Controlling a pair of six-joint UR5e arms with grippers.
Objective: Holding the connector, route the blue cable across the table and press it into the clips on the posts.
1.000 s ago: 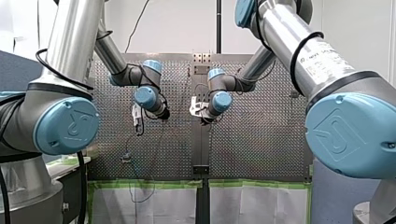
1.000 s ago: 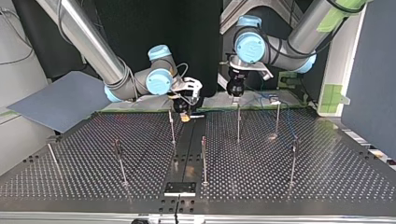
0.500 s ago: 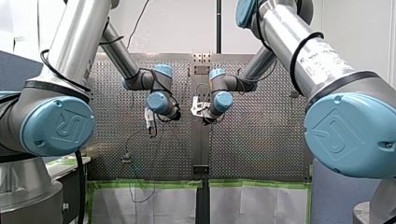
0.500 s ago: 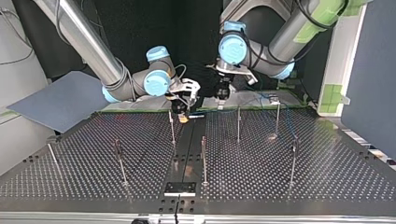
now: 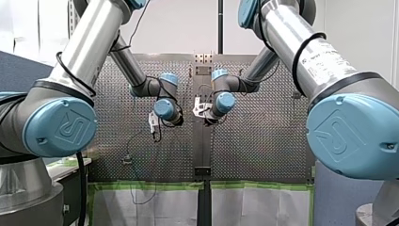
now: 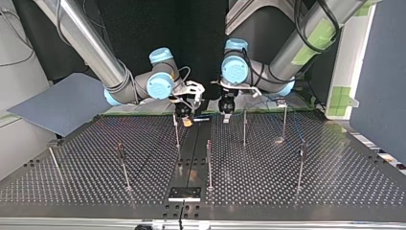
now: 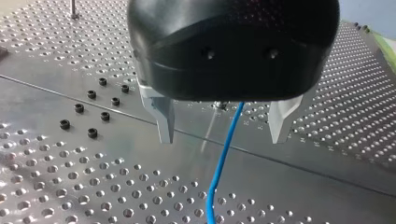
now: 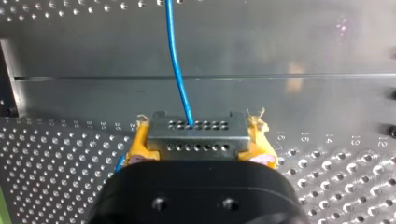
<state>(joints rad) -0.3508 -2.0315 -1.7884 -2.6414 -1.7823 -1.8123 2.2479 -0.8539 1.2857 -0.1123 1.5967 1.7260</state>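
My right gripper [image 8: 201,148] pinches the connector [image 8: 196,133] between its yellow pads [image 8: 138,145]; the grip looks square and firm. The blue cable [image 8: 177,60] leaves the connector's face and runs ahead over the table [image 8: 303,56]. My left gripper [image 7: 222,135] hangs low with its metal fingers [image 7: 161,116] spread; the cable passes between them and touches neither, as far as I can see. In the top view both grippers sit close together at the table's far edge by the middle seam, on the arms' side, with the posts [image 6: 244,127] standing nearer the camera and to both sides.

Progress, my read: early. Connector pickup is done; the left gripper is lined up around the cable but has not closed. I see no cable in any clip, though the clips are too small to be sure. What's left is nearly everything: carrying the connector across the table, tensioning the cable and pressing it into each clip, post by post. Main risk is the cable slipping out from between the spread fingers before they close.
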